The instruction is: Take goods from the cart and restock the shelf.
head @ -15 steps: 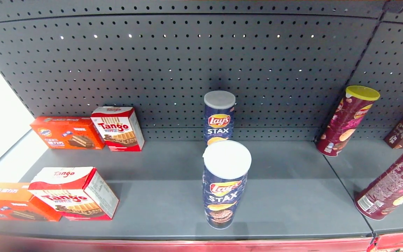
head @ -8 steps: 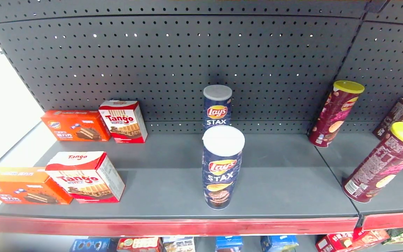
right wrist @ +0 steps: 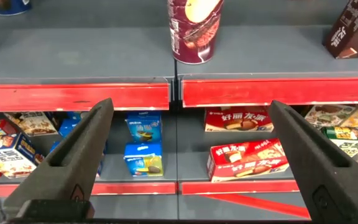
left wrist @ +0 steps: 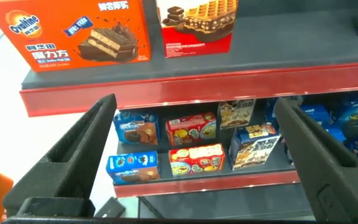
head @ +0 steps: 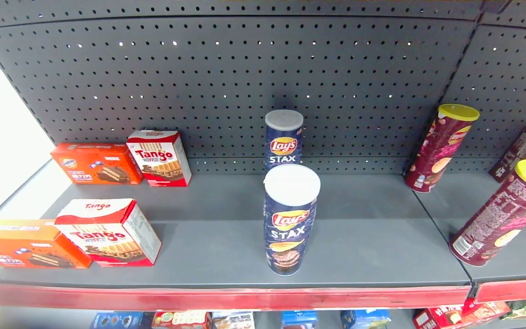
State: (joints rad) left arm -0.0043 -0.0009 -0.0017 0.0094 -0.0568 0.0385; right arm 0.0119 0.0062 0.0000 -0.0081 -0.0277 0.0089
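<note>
Before the shelf (head: 372, 246) front edge, your left tool (left wrist: 194, 104) and right tool (right wrist: 190, 104) gape wide, empty, short of the front blue can (head: 290, 224).

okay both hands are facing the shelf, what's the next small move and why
Probably back off from the shelf and go to the cart for an item. The left hand and the right hand are both open and empty, so there is nothing to place yet. The shelf has bare room on either side of the front blue can.
</note>
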